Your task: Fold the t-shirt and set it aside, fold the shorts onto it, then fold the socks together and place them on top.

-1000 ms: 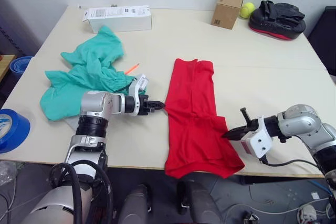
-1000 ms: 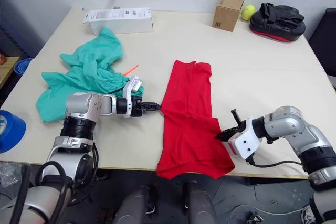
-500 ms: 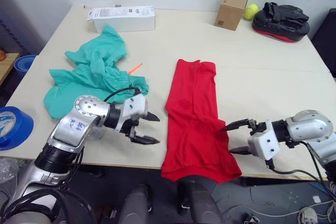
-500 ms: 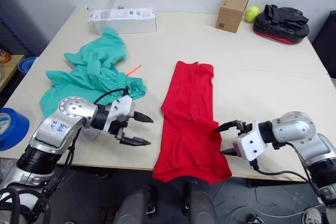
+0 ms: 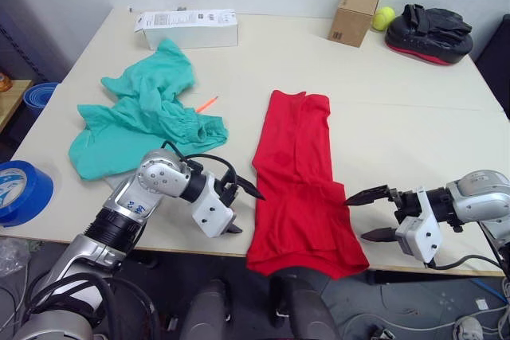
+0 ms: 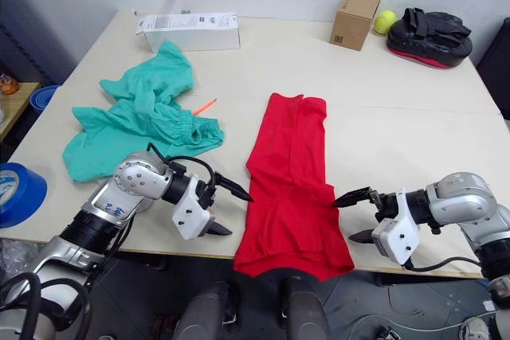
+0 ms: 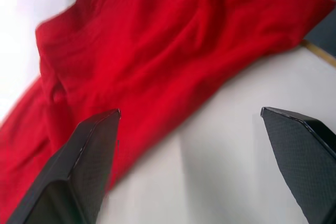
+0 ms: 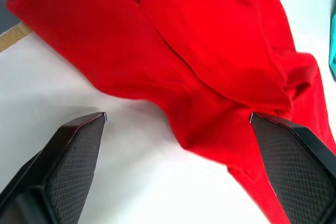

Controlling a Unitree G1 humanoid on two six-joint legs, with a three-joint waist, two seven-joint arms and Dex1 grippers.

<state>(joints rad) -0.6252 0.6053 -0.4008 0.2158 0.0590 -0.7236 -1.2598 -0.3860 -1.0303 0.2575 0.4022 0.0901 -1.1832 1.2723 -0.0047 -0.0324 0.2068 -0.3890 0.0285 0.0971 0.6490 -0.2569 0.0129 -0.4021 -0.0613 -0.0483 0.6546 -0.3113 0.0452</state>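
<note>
Lying in a long soft strip, the red t-shirt [image 5: 296, 173] is flanked by the left gripper [image 5: 241, 211] and right gripper [image 5: 374, 214], both spread wide, nothing grasped.

My t-shirt [image 5: 296, 166] lies in front of me at the middle of the table, bright red and already folded lengthwise into a long narrow strip that runs from the table's centre toward the near edge. Its far end is narrow with a small notch between two rounded folds; its near end spreads wider and hangs slightly over the table's front edge, with a loose flap sticking out to my right. The cloth is soft and creased along its length. My shorts [image 5: 143, 113] lie well apart to my left, teal-green, crumpled in an uneven heap with the gathered waistband bunched toward the t-shirt side.
</note>
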